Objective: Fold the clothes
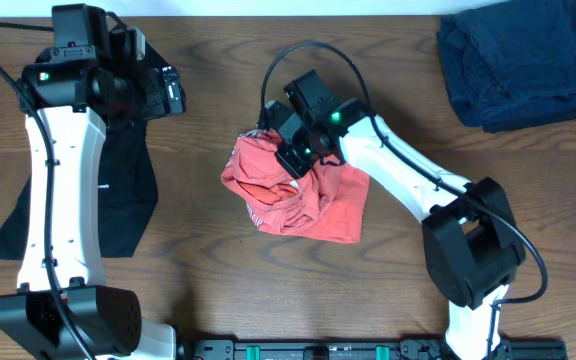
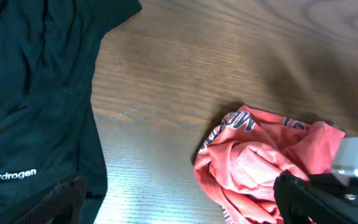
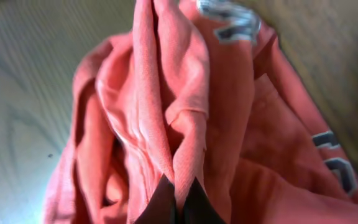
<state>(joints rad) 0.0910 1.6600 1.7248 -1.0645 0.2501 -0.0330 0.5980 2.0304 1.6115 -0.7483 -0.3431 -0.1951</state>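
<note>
The coral-red T-shirt (image 1: 318,205) lies bunched in the middle of the table, its white lettering showing (image 3: 232,18). My right gripper (image 1: 293,155) sits on its top left part. In the right wrist view the gripper (image 3: 180,190) is shut on a raised fold of the coral-red T-shirt (image 3: 229,112). The black T-shirt (image 1: 123,190) lies spread at the left, its small white logo (image 2: 11,175) visible. My left gripper (image 1: 171,90) hovers open over its upper right edge, holding nothing. In the left wrist view the black T-shirt (image 2: 30,93) fills the left and the coral-red T-shirt (image 2: 253,168) lies at the lower right.
A folded dark navy pile (image 1: 523,65) sits at the table's back right corner. Bare wood table (image 1: 218,260) separates the two shirts. The left arm (image 1: 63,200) runs down over the black shirt; the right arm's base (image 1: 473,250) stands at the front right.
</note>
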